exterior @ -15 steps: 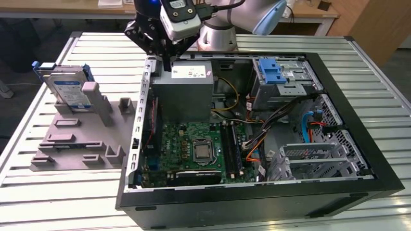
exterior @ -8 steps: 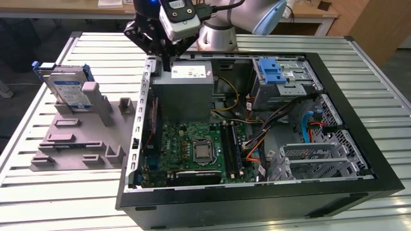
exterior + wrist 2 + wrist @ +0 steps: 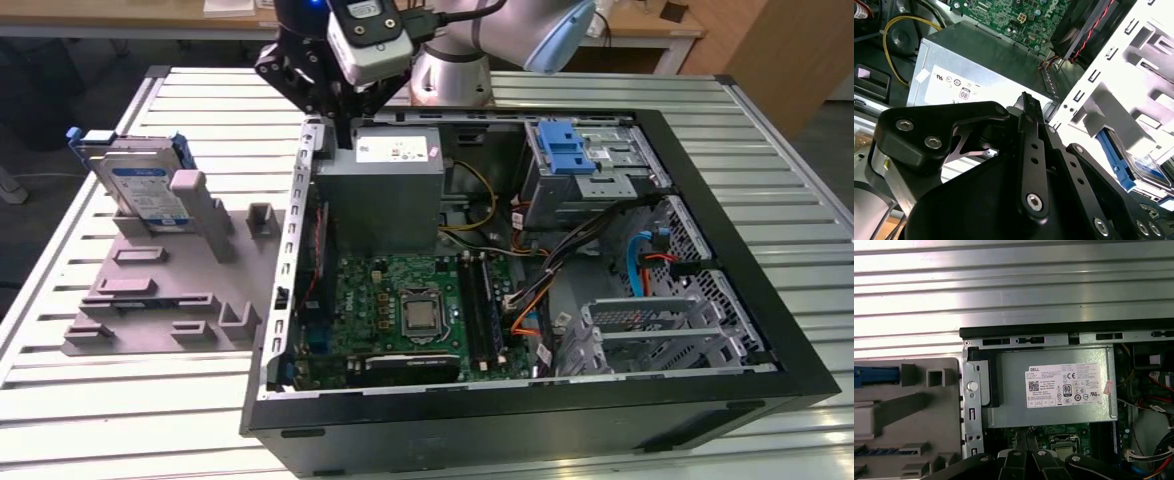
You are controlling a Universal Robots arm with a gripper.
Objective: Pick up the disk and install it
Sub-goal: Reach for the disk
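Slatted metal worktop (image 3: pixel 134 420) spreads under everything, with the open computer case (image 3: pixel 534 432) lying on it at the centre. At nine o'clock from the case sits a grey holding rack (image 3: pixel 147 300). Inside the case, at its eleven o'clock corner, is the grey metal box (image 3: pixel 380 195).

The disk (image 3: pixel 140 185) stands upright in the rack, untouched. My hand (image 3: pixel 343 125) hovers over that grey box, clenched on nothing, and the disk lies at about eight o'clock from it in the exterior view, well apart.

I judge the pick-up step barely begun. It calls for getting clear of the case wall, unclenching, and lining up with the disk's blue frame from above.
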